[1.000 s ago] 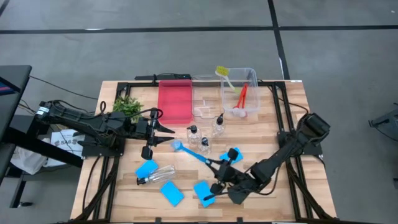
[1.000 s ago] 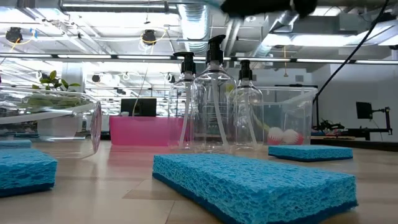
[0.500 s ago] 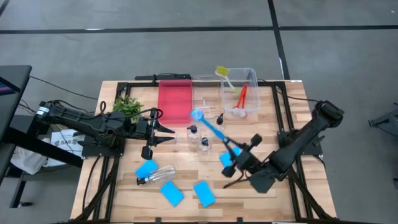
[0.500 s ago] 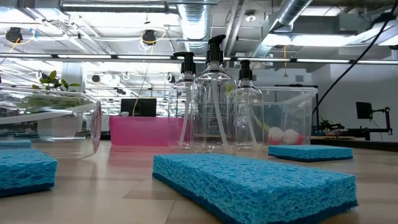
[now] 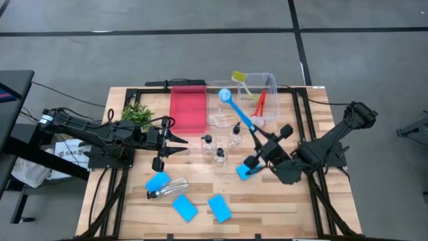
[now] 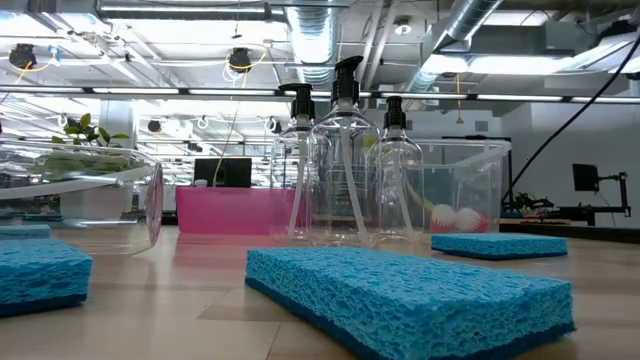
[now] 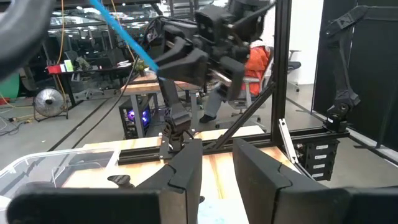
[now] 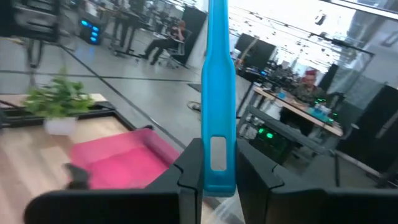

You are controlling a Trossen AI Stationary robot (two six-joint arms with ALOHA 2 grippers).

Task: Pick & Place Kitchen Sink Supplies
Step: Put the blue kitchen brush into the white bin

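My right gripper [image 5: 262, 147] is shut on a blue long-handled brush [image 5: 239, 117], held above the table's right middle. The brush's round head [image 5: 225, 95] is over the clear bins at the far side. My left gripper [image 5: 182, 144] waits open at the left, beside the small plant, with nothing between its fingers [image 7: 186, 171]. Three clear pump bottles [image 5: 219, 144] stand at the table's middle and another [image 5: 167, 189] lies on its side near the front. Several blue sponges [image 5: 185, 208] lie flat on the near half, one [image 5: 242, 173] right under my right gripper. My right gripper pinches the blue brush's handle near its free end [image 8: 217, 149], by the hanging slot, between its two fingers [image 8: 189, 168]. The fingers point about level toward the far left, and the handle runs on forward along them. The brush is lifted clear, its head higher than the grip.
A clear bin [image 5: 262, 100] at the far edge holds a red brush and a yellow-green brush. A second clear bin [image 5: 219, 110] and a red tray [image 5: 188, 109] stand to its left. The plant [image 5: 137, 114] sits at the far left. Black frame rails edge the table.
My right gripper has risen from the near table and gone toward the far and right edges, turning as it went. The blue brush has come up higher with it. Its head has swung from the table's middle to above the clear bins.
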